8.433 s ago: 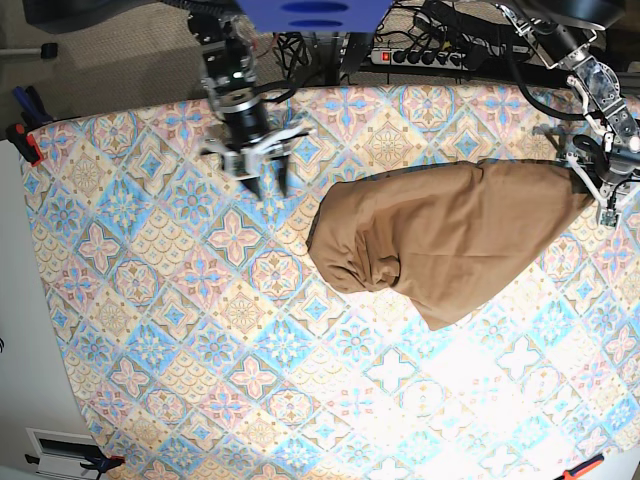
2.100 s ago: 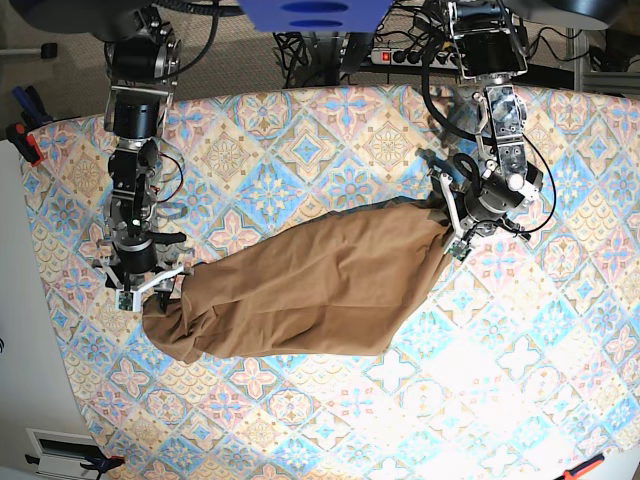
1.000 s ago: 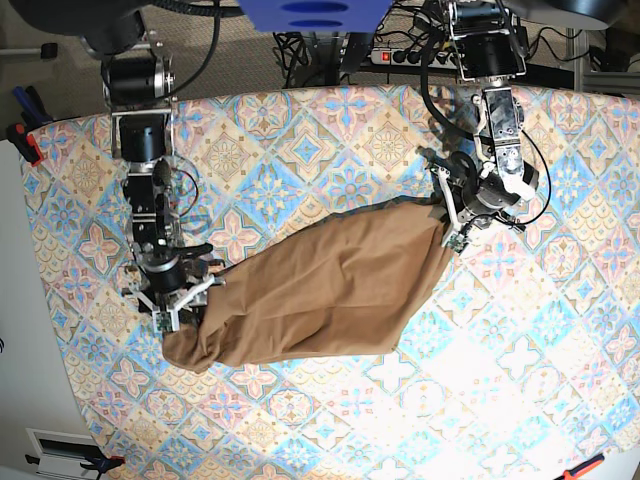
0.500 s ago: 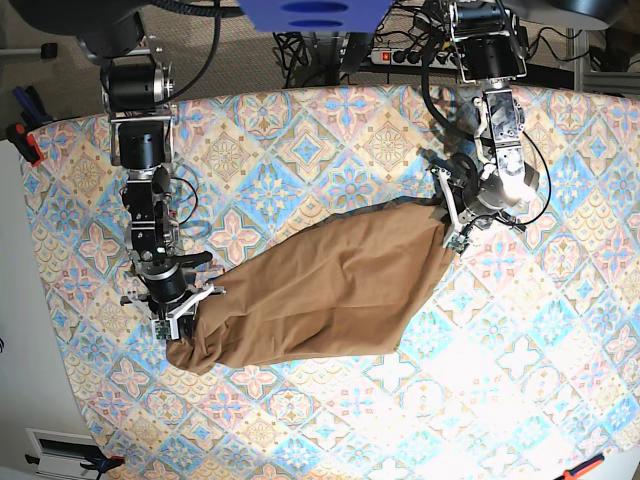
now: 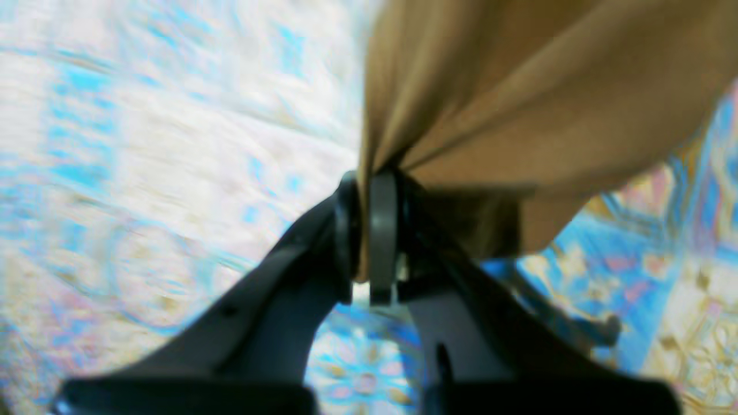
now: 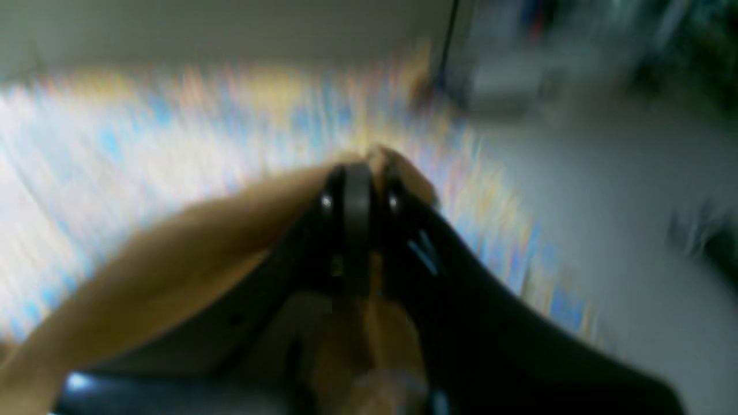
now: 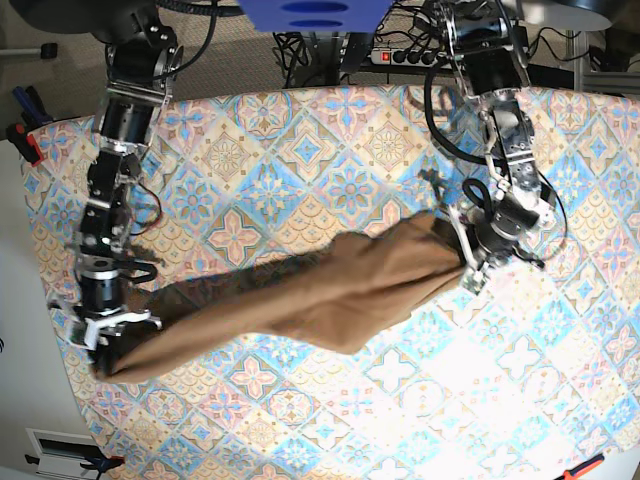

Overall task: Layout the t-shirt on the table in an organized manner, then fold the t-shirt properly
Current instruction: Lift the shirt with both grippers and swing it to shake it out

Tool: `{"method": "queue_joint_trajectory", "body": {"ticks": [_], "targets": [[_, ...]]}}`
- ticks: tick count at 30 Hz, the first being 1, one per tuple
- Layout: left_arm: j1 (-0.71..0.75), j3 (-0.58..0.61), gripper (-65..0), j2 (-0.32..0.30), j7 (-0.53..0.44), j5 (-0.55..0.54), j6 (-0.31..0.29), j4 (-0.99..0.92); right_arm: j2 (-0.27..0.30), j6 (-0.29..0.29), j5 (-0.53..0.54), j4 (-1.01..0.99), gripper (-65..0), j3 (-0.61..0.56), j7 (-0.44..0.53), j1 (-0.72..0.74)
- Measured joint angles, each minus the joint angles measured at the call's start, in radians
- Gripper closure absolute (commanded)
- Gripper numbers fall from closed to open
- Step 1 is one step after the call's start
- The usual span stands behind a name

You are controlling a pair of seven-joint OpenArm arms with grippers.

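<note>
Spanning the pastel tile-pattern cloth-covered tabletop (image 7: 300,140) in the base view: plain tan-brown soft-fabric short-sleeved t-shirt (image 7: 330,295), bunched into a long twisted band, held at both ends, middle sagging onto the cloth.

Handling, judged: light, limp, no stiffness; drapes and gathers into folds at each grip; not fragile; likely to slide easily over the cloth. Best hold points, judged: hem corners or shoulder seams, not a gathered bunch; which part each claw holds cannot be told.

Long axis: diagonal, from near the tabletop's left edge low in the base view up to right of centre. Collar and sleeves not visible; facing undetermined.

Left claw (image 5: 369,230): pinched tight on a gathered fold at the upper-right end. Right claw (image 6: 357,219): clamped on fabric at the lower-left end, view heavily blurred.

Layout step unfinished, judged; garment not yet flat.
</note>
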Motion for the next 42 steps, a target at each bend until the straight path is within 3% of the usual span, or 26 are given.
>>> {"method": "queue_joint_trajectory", "body": {"ticks": [4,8,12,17,24,32,35,39,42], "targets": [[-0.078,-0.043,0.0,-0.004,0.006,0.006,0.0,0.045,-0.002,-0.001,-0.005,0.078,0.0,0.076,-0.043,-0.075],[-0.15,-0.06,0.0,-0.006,-0.001,-0.003,-0.003,0.06,0.005,-0.006,-0.002,0.159,0.0,0.091,-0.019,-0.135],[-0.18,-0.067,0.0,-0.009,0.01,0.011,-0.003,0.061,-0.015,0.015,-0.003,0.198,0.0,0.135,-0.035,-0.161],[-0.213,-0.062,0.0,-0.023,0.006,-0.007,-0.011,0.061,0.0,0.0,-0.003,0.243,0.0,0.197,-0.024,-0.158],[-0.217,-0.062,0.0,-0.032,0.001,-0.006,-0.008,0.12,-0.049,0.01,-0.001,0.286,0.0,0.253,-0.029,-0.164],[-0.054,-0.058,0.0,-0.032,0.048,-0.004,-0.015,0.102,-0.06,0.008,0.003,0.27,0.0,0.242,-0.211,-0.206],[-0.105,-0.043,0.0,-0.048,0.055,-0.004,-0.016,0.031,-0.056,-0.001,0.002,0.229,0.0,0.196,-0.306,-0.202],[-0.23,0.082,0.0,-0.103,0.061,0.014,-0.004,-0.121,-0.061,-0.008,-0.005,0.134,0.0,0.113,-0.419,-0.111],[-0.323,0.165,0.0,-0.102,0.058,0.022,-0.003,-0.236,-0.051,0.002,0.008,0.089,0.0,0.074,-0.389,0.056]]}}
